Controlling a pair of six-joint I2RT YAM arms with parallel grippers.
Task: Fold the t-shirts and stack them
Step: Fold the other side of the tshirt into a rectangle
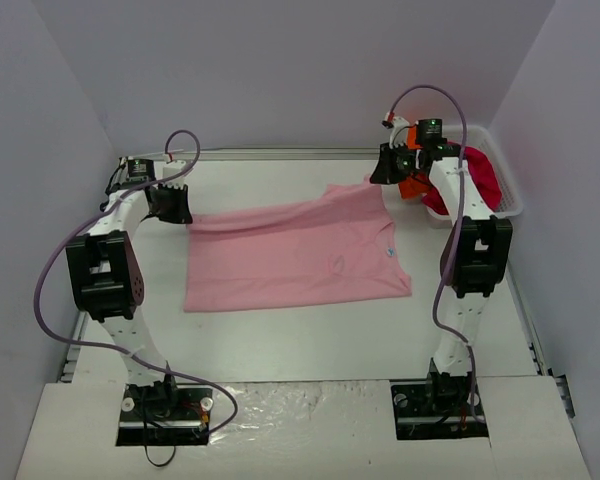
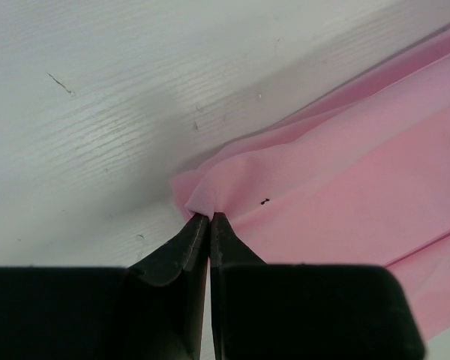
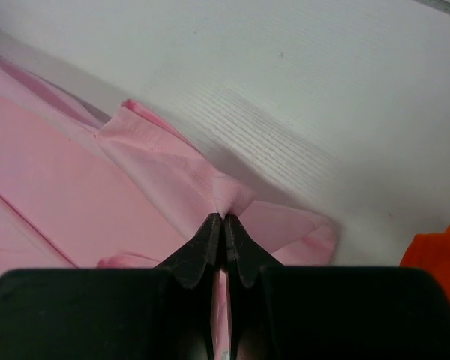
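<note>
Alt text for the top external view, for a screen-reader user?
A light pink t-shirt lies spread on a white table, its far corners pinched by the shut left gripper and right gripper. A white mesh basket at far right holds a magenta-red shirt, with an orange shirt at its left edge.

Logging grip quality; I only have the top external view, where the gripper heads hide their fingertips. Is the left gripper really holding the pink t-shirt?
Observer: Yes; the left wrist view shows the left gripper shut on a bunched corner of the pink t-shirt.
Operator: And the right?
Observer: The right gripper is shut on a raised fold at the shirt's edge.
Operator: Any marks on the cloth?
Observer: A small dark speck lies on it, just right of the left gripper's pinch.
</note>
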